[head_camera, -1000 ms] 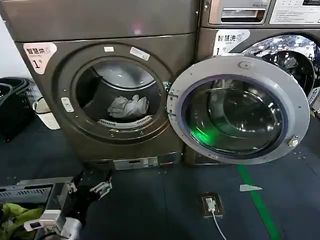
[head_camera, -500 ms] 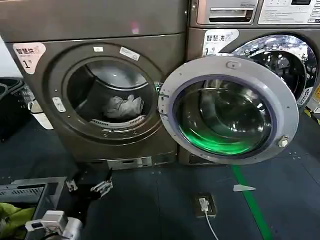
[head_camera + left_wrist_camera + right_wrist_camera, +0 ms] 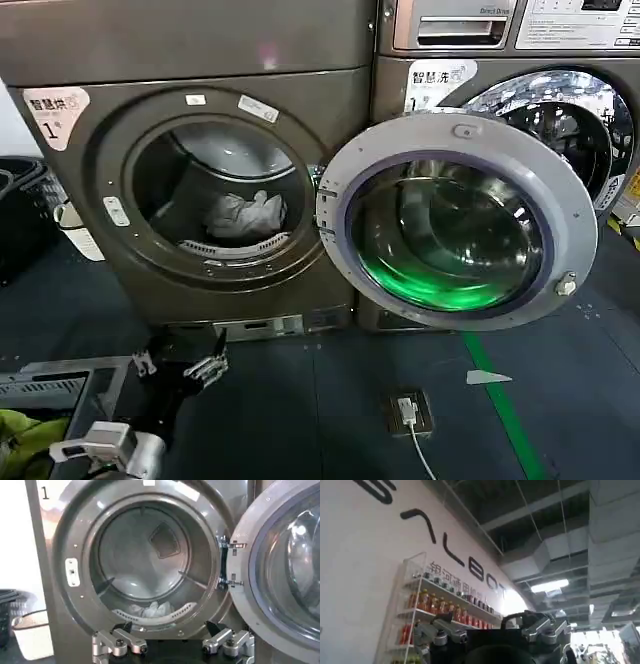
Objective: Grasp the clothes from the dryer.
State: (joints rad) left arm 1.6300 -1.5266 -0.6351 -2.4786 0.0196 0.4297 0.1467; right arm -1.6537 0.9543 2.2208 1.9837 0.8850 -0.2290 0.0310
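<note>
Clothes [image 3: 243, 214] lie inside the dryer [image 3: 200, 140] drum, its door [image 3: 455, 220] open. Left gripper [image 3: 182, 365] waits low before it, fingers wide and empty

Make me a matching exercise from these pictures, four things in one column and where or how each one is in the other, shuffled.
Things:
1. clothes
2. dryer door
3. left gripper
4. green floor stripe

Places or states:
A. swung wide open
B. low before the dryer, jaws open
C. lying in the drum
D. running along the floor below the door

Pairs: 1-C, 2-A, 3-B, 4-D
</note>
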